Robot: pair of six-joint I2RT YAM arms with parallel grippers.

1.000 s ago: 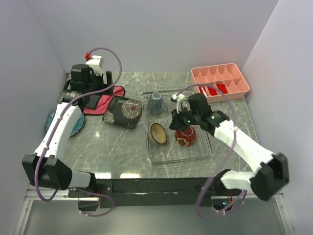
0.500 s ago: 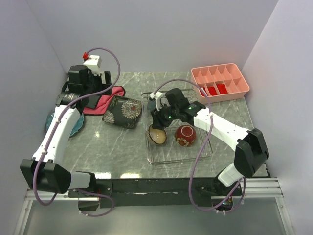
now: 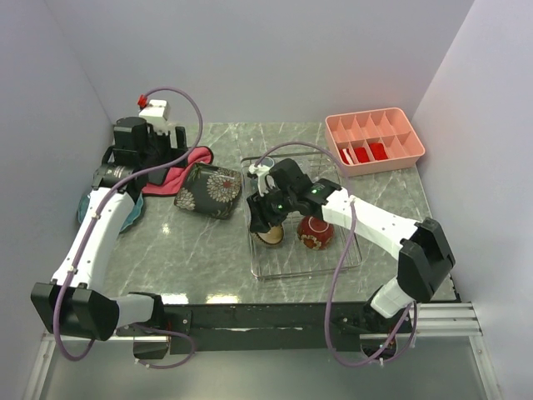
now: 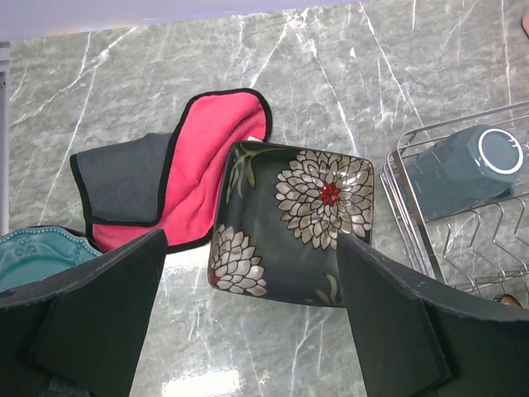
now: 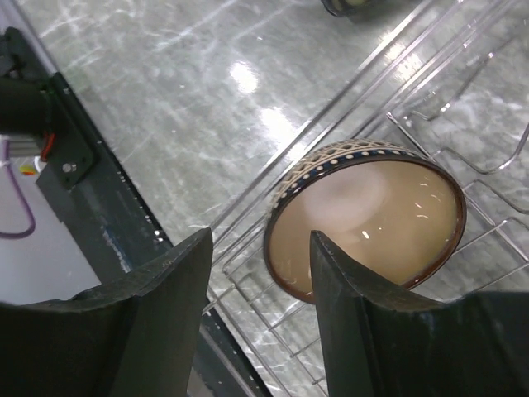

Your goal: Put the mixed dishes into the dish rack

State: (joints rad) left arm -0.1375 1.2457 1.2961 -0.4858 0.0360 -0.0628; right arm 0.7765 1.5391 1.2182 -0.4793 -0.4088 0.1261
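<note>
The dish rack (image 3: 308,265) holds the dark cream-lined bowl (image 5: 368,215), the red bowl (image 3: 316,233) and the grey-blue mug (image 4: 463,169), which stands upside down. My right gripper (image 5: 256,314) is open above the cream-lined bowl's near rim, one finger over the bowl and one outside it; it also shows in the top view (image 3: 265,212). The square flowered plate (image 4: 289,223) lies on the table left of the rack. My left gripper (image 4: 248,331) is open and empty above it. The blue plate (image 4: 33,252) shows at the far left. The black plate is the square flowered one.
A red-pink cloth (image 4: 207,165) with a grey fold lies behind the square plate. A pink compartment tray (image 3: 375,137) stands at the back right. Walls close in the left, back and right sides.
My right gripper has moved left from the red bowl to above the cream-lined bowl. The left arm has drawn slightly back and left.
</note>
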